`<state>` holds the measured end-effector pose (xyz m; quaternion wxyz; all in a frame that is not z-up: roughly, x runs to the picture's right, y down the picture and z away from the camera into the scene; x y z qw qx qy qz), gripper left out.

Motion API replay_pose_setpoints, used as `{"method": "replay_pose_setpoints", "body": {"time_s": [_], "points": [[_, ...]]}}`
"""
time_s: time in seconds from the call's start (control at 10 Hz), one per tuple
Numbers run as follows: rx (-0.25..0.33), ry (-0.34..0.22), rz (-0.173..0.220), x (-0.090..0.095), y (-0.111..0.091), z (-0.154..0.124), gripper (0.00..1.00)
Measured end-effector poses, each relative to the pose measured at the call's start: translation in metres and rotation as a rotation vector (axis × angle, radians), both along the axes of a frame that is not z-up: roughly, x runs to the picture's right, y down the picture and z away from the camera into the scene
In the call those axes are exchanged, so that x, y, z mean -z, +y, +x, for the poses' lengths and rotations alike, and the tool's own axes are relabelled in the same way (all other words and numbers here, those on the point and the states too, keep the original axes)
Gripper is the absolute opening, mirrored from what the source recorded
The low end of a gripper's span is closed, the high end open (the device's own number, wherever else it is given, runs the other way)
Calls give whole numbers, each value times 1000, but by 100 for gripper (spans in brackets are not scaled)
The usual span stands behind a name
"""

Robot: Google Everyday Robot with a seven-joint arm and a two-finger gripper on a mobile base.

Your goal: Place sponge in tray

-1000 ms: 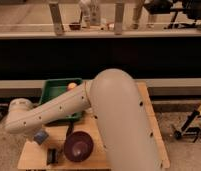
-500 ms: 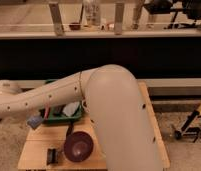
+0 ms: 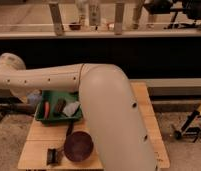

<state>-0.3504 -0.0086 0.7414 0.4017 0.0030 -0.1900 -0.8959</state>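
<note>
Sponge (image 3: 34, 98) hangs by the hand (image 3: 27, 94), grip impossible to tell, just outside the tray (image 3: 58, 120), so it might miss onto the counter (image 3: 44, 137)

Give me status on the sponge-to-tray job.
Done: nothing yet; the sponge isn't in the tray. In hand: a bluish sponge shows by the end effector, just off the tray's left edge, largely hidden behind the arm, apparently carried. Left: move over the tray and release.
</note>
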Motion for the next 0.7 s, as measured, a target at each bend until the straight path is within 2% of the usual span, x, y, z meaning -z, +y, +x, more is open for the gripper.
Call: {"method": "replay_pose_setpoints", "body": {"time_s": [0.3,0.4,0.6,0.7], "points": [[-70,-9,-10,-25,-47,0,36],[-102,-5,-17,-35,-61,4,32],[-175,13,-32,-58,-86,19,30],[-232,35,-56,-83,-88,41,30]]}}
